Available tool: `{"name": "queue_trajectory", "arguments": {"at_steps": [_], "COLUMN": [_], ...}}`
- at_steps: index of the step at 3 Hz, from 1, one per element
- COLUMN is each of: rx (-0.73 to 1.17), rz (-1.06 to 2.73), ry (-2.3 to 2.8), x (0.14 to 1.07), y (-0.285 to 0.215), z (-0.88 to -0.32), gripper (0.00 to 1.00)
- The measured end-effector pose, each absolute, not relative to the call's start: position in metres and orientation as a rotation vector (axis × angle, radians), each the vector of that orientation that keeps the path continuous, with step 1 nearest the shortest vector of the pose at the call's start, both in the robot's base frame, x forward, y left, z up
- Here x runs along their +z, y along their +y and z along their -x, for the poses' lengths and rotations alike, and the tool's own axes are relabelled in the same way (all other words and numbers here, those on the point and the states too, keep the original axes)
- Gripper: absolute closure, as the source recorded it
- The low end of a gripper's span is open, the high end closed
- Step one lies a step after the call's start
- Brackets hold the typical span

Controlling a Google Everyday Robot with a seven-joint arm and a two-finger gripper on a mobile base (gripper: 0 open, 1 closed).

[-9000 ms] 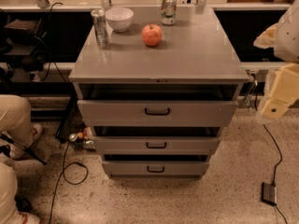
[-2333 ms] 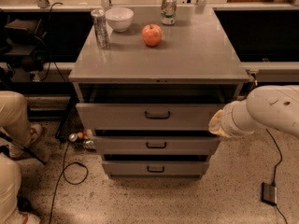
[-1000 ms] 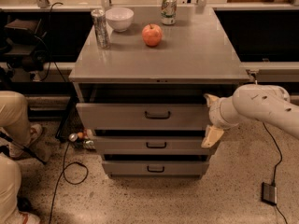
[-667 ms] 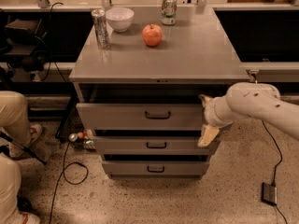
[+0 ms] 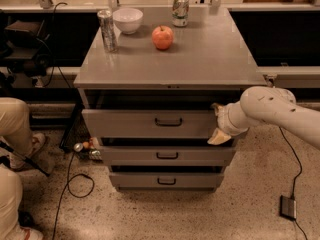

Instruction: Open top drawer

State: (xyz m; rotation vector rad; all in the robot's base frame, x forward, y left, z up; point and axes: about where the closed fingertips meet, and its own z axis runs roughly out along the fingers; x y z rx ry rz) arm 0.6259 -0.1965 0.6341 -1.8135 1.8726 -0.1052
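Observation:
The top drawer is the widest grey front, just under the cabinet top, with a small black bar handle at its centre. A dark gap shows above the front, and none of its inside is visible. My gripper is at the right end of this drawer front, right of the handle and apart from it. Its fingers are spread one above the other, with a cream fingertip low by the drawer's bottom edge. It holds nothing.
Two narrower grey drawers sit below. On the cabinet top stand a silver can, a white bowl, an apple and a second can. A person's legs are at left. Cables and cans lie on the floor.
My arm has come in from the right and moved left along the top drawer front toward its handle. The top drawer has come out slightly.

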Motion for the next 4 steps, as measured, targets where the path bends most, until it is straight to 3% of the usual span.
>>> {"name": "queue_trajectory", "arguments": {"at_steps": [1,2,4], "rx": [-0.106,-0.106,-0.13], "rz": [1.813,1.813,1.772], "ry": [1.873,1.873,1.927], "x": [0.643,0.651,0.666], "y": [-0.197,-0.197,-0.208], "z": [-0.626,-0.626,-0.602], "gripper": [0.72,0.95,1.0]}}
